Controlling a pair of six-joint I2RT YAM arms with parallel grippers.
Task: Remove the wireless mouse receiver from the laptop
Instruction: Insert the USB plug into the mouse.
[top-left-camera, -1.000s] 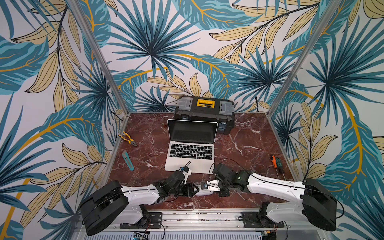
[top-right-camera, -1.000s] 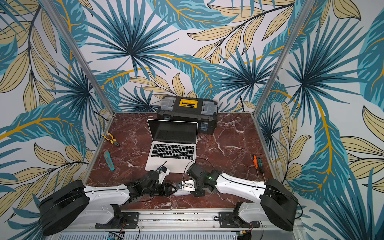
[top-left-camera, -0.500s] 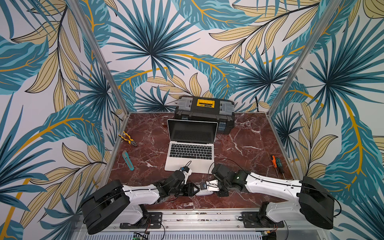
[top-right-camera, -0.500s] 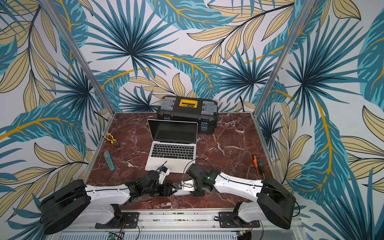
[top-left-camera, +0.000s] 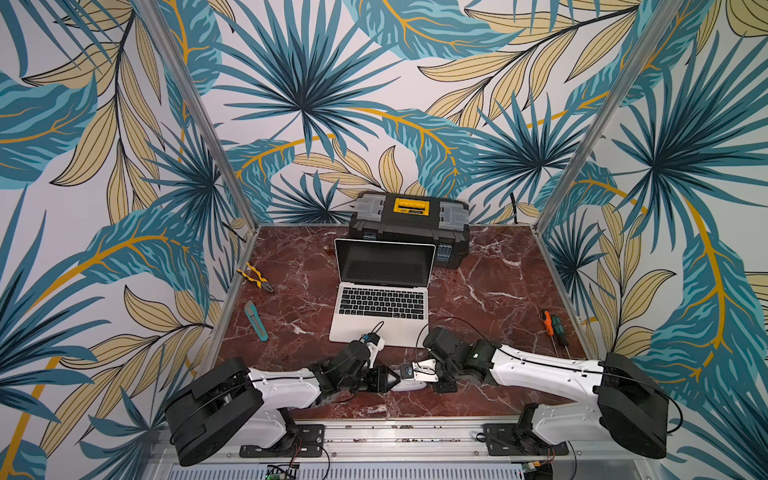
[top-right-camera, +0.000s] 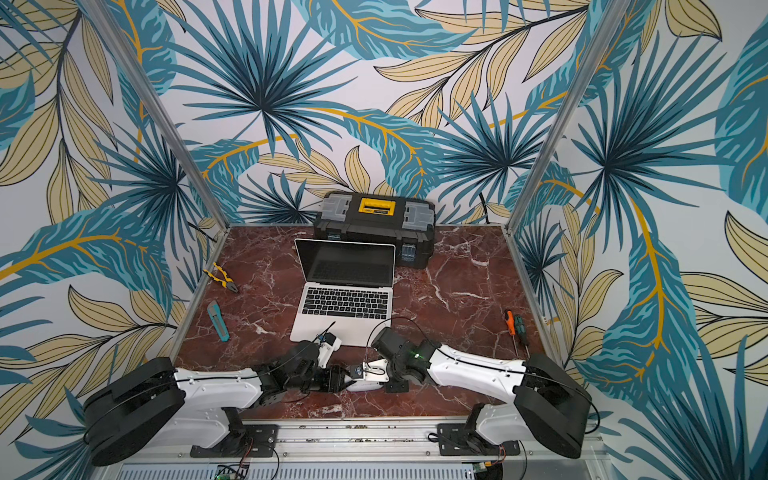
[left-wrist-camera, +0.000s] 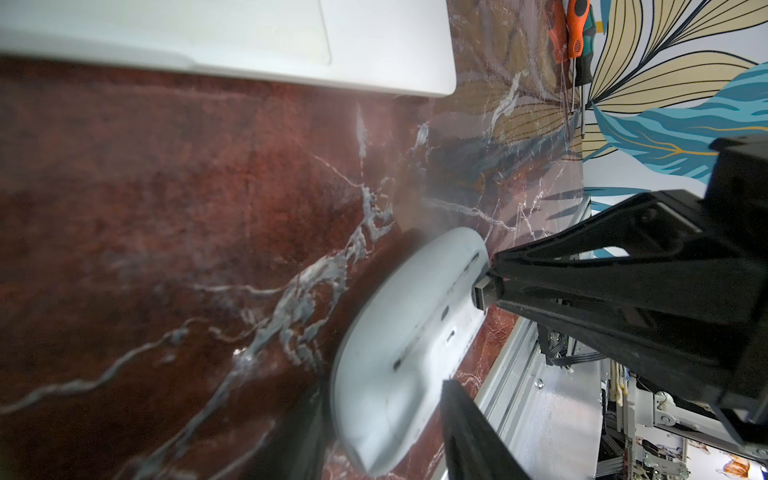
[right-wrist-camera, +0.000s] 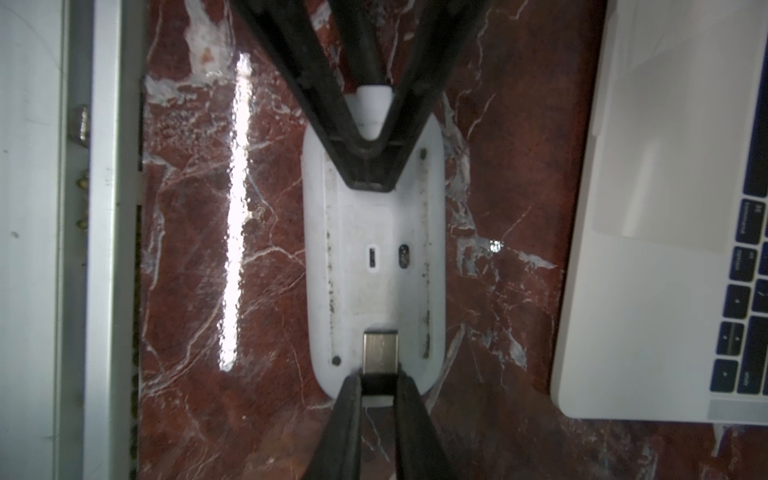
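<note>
Between the right gripper's (right-wrist-camera: 378, 384) pinched fingers, the USB receiver (right-wrist-camera: 380, 349) (off the laptop (right-wrist-camera: 623, 332)) meets the upturned mouse (right-wrist-camera: 374, 282), which the left gripper (top-left-camera: 382, 376) clamps steady, apparently for stowing.

The receiver (right-wrist-camera: 379, 349) is too small to tell in both top views, the mouse (top-left-camera: 411, 387) mostly covered there. Both wrist views crop the laptop (right-wrist-camera: 665, 166).

The right pincer (right-wrist-camera: 378, 384) clamps the black cap of the receiver (right-wrist-camera: 380, 349), whose metal plug lies over one end of the mouse (right-wrist-camera: 374, 282). The white mouse is underside up, lengthwise between the rail (right-wrist-camera: 112, 249) at the front edge of the table (right-wrist-camera: 187, 332) and the silver palm rest of the laptop (right-wrist-camera: 648, 332). A black triangular finger of the left pincer (right-wrist-camera: 368, 178) lies on its other end; any finger beneath is hidden.
</note>
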